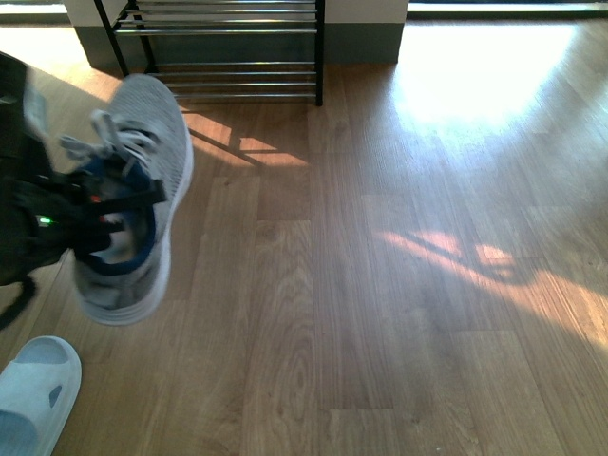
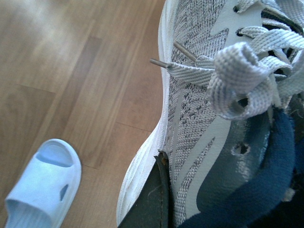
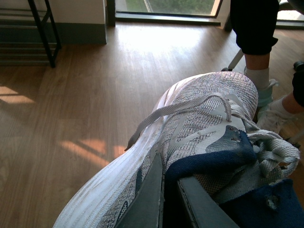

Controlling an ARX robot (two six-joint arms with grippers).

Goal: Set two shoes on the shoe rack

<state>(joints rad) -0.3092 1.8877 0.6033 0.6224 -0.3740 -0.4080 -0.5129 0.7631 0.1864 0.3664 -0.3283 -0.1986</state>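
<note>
Left gripper [image 1: 100,217]: pinched on the collar of a grey sneaker [image 1: 142,133]. One dark finger [image 2: 154,202] lies flat against the shoe's outer side; the other is hidden inside the navy lining.
Grey sneaker: held up off the wooden floor [image 1: 399,285] at the robot's left, toe pointing toward the shoe rack [image 1: 320,57], white laces hanging loose.
Right gripper [image 3: 170,199]: pressed together on the second grey sneaker [image 3: 204,104], its two fingers nipping the side wall beside the navy collar. It shows only in its own wrist view.
Second grey sneaker: toe pointing ahead in the grip, white sole edge showing along its side; I cannot tell whether it touches the floor.
Shoe rack: against the far wall, well apart from both sneakers, chrome bars between black side frames.
Pale-blue slide [image 1: 33,389]: flat on the floor, close in on the robot's left, below the held sneaker.
Person's legs [image 3: 256,28]: dark trousers, white socks, standing beyond the second sneaker.
</note>
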